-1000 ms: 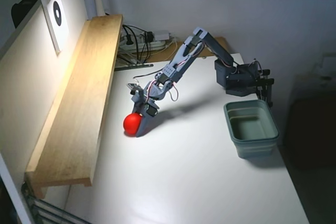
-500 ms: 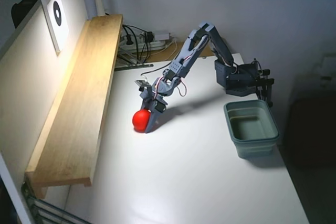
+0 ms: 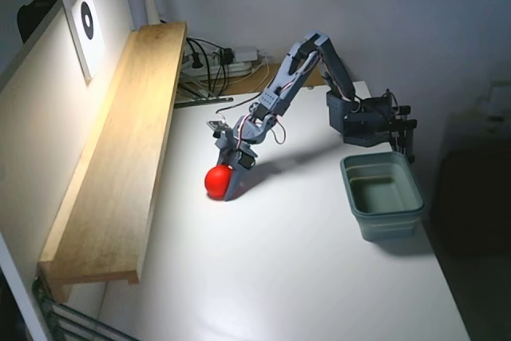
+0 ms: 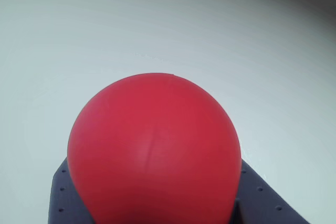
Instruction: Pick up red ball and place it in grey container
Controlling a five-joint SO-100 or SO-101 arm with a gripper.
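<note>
The red ball (image 3: 215, 181) is at the left-middle of the white table in the fixed view, close to the wooden shelf, and it still rests on the surface. My gripper (image 3: 224, 188) reaches down to it from the right and is shut on it, one grey finger running down its right side. In the wrist view the red ball (image 4: 155, 145) fills the centre and looks squeezed narrower at the bottom, with grey fingers (image 4: 60, 195) showing at both lower corners. The grey container (image 3: 390, 225) stands empty and upright at the table's right edge, far from the ball.
A long wooden shelf (image 3: 120, 149) runs along the table's left side. A power strip and cables (image 3: 219, 60) lie at the back. The arm's base (image 3: 363, 117) is clamped just behind the container. Bare white tabletop (image 3: 287, 277) lies between ball and container.
The gripper has moved the red ball a short way to the right, away from the shelf, and the arm's elbow has risen. The container has not moved.
</note>
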